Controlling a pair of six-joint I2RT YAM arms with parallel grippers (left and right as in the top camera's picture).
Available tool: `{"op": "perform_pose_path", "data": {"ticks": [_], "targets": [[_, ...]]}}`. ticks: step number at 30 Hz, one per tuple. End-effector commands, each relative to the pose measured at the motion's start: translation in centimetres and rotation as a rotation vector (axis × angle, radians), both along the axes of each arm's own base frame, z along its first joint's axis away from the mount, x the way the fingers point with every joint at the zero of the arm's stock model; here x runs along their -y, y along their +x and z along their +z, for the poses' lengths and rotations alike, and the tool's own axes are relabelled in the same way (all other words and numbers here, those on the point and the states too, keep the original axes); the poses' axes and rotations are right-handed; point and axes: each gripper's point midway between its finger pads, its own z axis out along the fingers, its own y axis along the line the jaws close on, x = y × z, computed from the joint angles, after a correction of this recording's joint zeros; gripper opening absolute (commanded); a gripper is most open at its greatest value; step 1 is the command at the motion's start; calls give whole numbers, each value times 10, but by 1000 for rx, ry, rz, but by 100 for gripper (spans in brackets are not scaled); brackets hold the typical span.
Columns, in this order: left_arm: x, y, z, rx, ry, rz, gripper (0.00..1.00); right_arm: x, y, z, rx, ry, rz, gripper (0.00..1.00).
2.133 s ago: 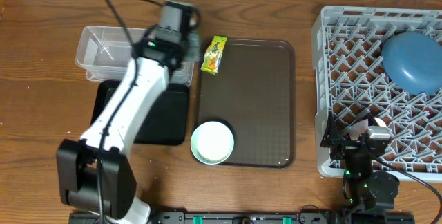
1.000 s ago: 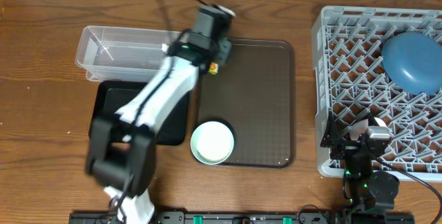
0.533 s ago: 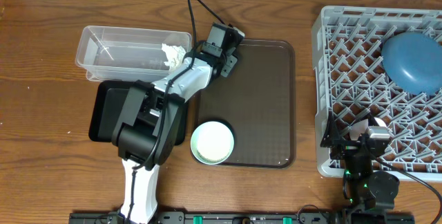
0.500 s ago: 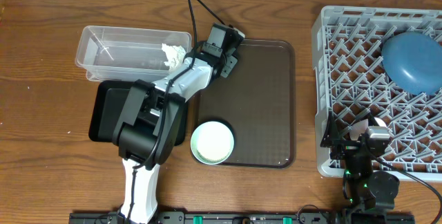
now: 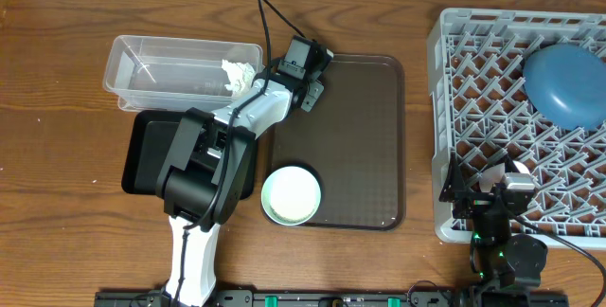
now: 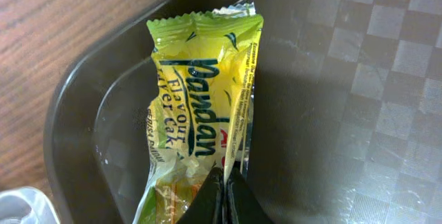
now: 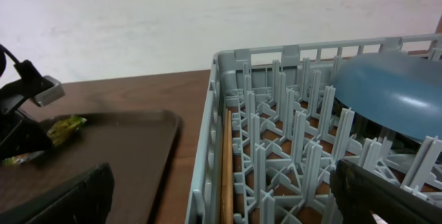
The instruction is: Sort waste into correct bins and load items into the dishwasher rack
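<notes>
At the far left corner of the brown tray (image 6: 359, 113), the left claw (image 6: 224, 193) has its two fingers drawn almost together, with only a sliver between the tips. They pinch the wrapper (image 6: 200, 106) partway along. The far part of the wrapper runs straight away from the claw, flat on the tray floor. Its crimped far end reaches the tray's raised rim, and bare tabletop (image 6: 62, 16) lies beyond. From overhead the claw covers the wrapper, so it cannot be seen in that view. The right wrist view shows it as a yellow-green scrap just beside the claw's dark outline.

Left of that corner stands the tub (image 5: 161, 65), with the tissue (image 5: 239, 72) in its right end, near the claw but inside the tub wall. The black tray (image 5: 147, 160) lies just in front of the tub, partly under the left arm. A pale bowl (image 5: 291, 194) sits upright at the brown tray's near left corner, overlapping its rim and well apart from the claw.

Well to the right is the rack (image 5: 492, 80), with a blue bowl (image 5: 566, 84) upside down in its far right part. The right claw (image 7: 221, 203) is at the rack's near left corner, fingers spread wide and holding nothing. A chopstick (image 7: 226, 175) lies along the inside of the rack's left wall.
</notes>
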Motion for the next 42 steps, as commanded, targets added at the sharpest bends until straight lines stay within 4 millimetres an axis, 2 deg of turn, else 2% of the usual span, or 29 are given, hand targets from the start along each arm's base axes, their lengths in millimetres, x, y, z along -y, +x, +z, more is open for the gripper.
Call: {"op": "perform_pose_path", "data": {"ticks": [1, 4, 7, 10, 12, 14, 17, 22, 25, 26, 27, 28, 30, 32, 36, 39, 42], "targets": [[3, -11, 2, -38, -20, 50, 6, 1, 0, -1, -2, 8, -6, 99], [10, -16, 40, -1, -65, 68, 6, 1, 0, -1, -2, 8, -6, 99], [12, -19, 99, 75, -129, 89, 6, 1, 0, -1, -2, 8, -6, 99], [2, -22, 145, 144, -165, 102, 6, 1, 0, -1, -2, 8, -6, 99], [-14, -23, 163, 163, -173, 144, 6, 1, 0, -1, -2, 8, -6, 99], [-45, -20, 168, 168, -174, 306, 6, 1, 0, -1, -2, 8, -6, 99], [-97, -16, 159, 150, -212, 617, 6, 1, 0, -1, -2, 8, -6, 99], [-149, -7, 136, 108, -363, 977, 6, 1, 0, -1, -2, 8, -6, 99], [-169, -6, 130, 102, -418, 1110, 6, 1, 0, -1, -2, 8, -6, 99], [-173, -5, 130, 105, -425, 1125, 15, 1, 0, -1, -2, 8, -6, 99], [-175, -5, 133, 111, -430, 1127, 32, 1, 0, -1, -2, 8, -6, 99], [-175, -5, 136, 117, -429, 1120, 42, 1, 0, -1, -2, 8, -6, 99], [-175, -6, 147, 136, -414, 1077, 55, 1, 0, -1, -2, 8, -6, 99], [-173, -9, 163, 161, -403, 1025, 64, 1, 0, -1, -2, 8, -6, 99], [-167, -32, 202, 189, -396, 958, 64, 1, 0, -1, -2, 8, -6, 99], [-152, -70, 223, 131, -400, 893, 64, 1, 0, -1, -2, 8, -6, 99], [-125, -112, 228, 16, -388, 776, 64, 1, 0, -1, -2, 8, -6, 99]]}}
